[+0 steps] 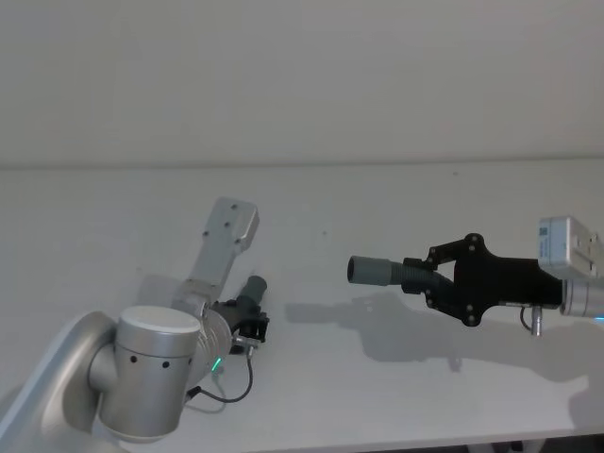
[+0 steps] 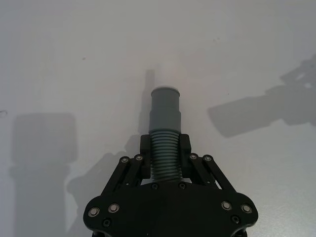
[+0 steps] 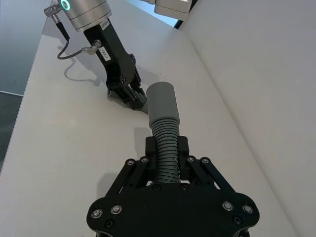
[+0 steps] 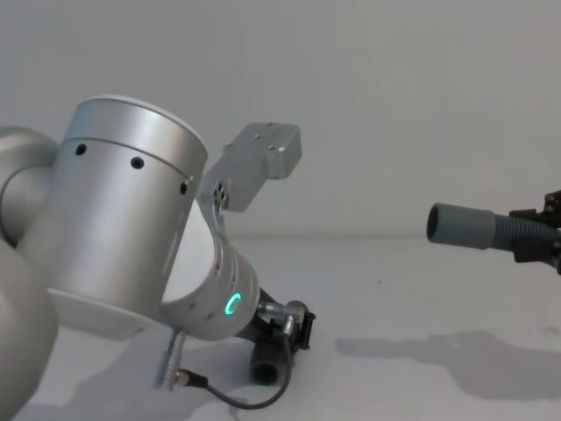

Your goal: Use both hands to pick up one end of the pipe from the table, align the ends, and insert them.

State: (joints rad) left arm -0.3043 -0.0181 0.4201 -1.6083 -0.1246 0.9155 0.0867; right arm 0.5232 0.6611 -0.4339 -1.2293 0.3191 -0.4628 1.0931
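Observation:
My left gripper (image 1: 247, 316) is low over the white table (image 1: 377, 208) at the front left, shut on the ribbed part of one dark grey pipe piece (image 2: 165, 153). That piece's smooth cuff (image 2: 165, 108) points away from the fingers. My right gripper (image 1: 422, 276) hovers above the table at the right, shut on the second pipe piece (image 3: 166, 148). Its hollow cuff (image 1: 373, 271) points left, toward the left gripper (image 3: 129, 96). The two ends are well apart. In the chest view the raised cuff (image 4: 460, 225) is higher than the left piece (image 4: 267, 364).
The left arm's silver wrist with a green ring light (image 4: 232, 304) and a loose black cable (image 1: 231, 392) sit near the table's front edge. A plain wall rises behind the table. The right gripper's shadow (image 1: 415, 330) falls on bare table.

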